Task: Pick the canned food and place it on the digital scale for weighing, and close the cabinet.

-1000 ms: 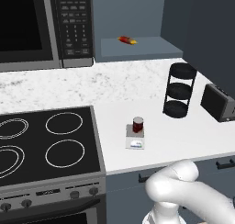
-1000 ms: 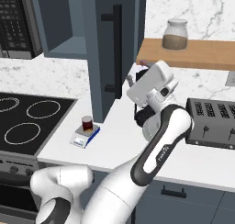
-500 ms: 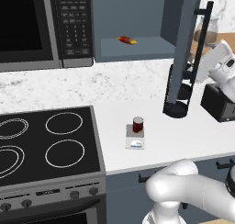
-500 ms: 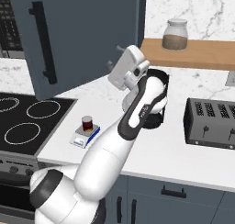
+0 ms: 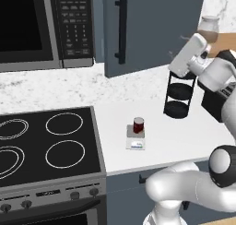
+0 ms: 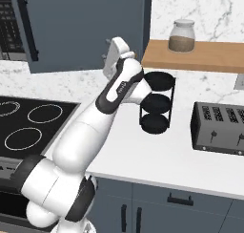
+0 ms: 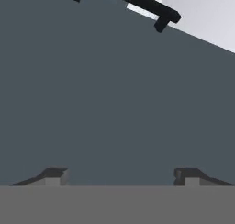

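Observation:
The canned food (image 5: 138,124), a small dark red can, stands upright on the digital scale (image 5: 135,143) on the white counter beside the stove. The slate cabinet door (image 5: 152,30) with its dark bar handle (image 5: 121,28) stands swung across the cabinet opening, at a slight angle to the wall. My gripper (image 5: 171,57) is raised at the door's right part, well above and right of the can. In the hand view the door face (image 7: 114,90) is close in front of my gripper (image 7: 121,176). Its fingertips (image 7: 55,175) are apart with nothing between them. In the right base view the hand (image 6: 114,55) sits against the door (image 6: 81,26).
A black microwave (image 5: 41,26) hangs left of the cabinet above the stove (image 5: 46,145). A black three-tier rack (image 5: 179,97) stands right of the scale. Further right are a dark toaster (image 6: 219,129) and a jar (image 6: 181,36) on a wooden shelf (image 6: 200,55).
The cabinet door has swung from wide open to across the opening, hiding the shelf inside. My arm has swept left with it, and the jaws have narrowed somewhat.

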Robot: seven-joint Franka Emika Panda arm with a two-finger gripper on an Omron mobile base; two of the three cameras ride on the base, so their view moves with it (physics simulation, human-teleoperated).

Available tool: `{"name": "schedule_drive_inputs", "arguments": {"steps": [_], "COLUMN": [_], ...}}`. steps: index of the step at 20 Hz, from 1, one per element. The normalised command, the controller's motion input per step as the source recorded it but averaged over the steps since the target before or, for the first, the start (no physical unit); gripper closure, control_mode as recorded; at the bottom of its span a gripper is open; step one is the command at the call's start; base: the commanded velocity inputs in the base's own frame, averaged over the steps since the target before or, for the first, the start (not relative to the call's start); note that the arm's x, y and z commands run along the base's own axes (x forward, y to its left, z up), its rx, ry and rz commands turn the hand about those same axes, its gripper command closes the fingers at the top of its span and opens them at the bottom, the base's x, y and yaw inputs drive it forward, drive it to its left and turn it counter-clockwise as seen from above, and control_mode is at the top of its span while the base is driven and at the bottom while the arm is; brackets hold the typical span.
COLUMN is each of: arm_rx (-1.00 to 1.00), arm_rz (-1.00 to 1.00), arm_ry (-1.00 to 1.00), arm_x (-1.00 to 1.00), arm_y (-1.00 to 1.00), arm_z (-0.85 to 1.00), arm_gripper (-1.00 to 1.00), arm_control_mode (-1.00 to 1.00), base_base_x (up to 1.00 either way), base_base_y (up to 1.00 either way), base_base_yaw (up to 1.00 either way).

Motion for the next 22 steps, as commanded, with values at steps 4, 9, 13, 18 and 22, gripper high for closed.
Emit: {"name": "schedule_drive_inputs", "arguments": {"steps": [4, 9, 13, 18, 22], "arm_rx": [-0.12, -0.06, 0.0, 0.0, 0.0], "arm_rz": [-0.31, -0.21, -0.11, -0.05, -0.03], "arm_ry": [0.17, 0.12, 0.04, -0.07, -0.05], "arm_x": [1.0, 0.98, 0.99, 0.69, 0.67], "arm_y": [0.65, 0.24, 0.01, 0.0, 0.0], "arm_z": [0.0, 0.0, -0.03, -0.18, -0.16], "arm_gripper": [-1.0, -1.0, -1.0, -1.0, -1.0], "arm_control_mode": [-1.0, -1.0, -1.0, -1.0, -1.0], "base_base_x": [0.0, 0.0, 0.0, 0.0, 0.0], "base_base_y": [0.0, 0.0, 0.0, 0.0, 0.0], "base_base_yaw": [0.0, 0.0, 0.0, 0.0, 0.0]}}
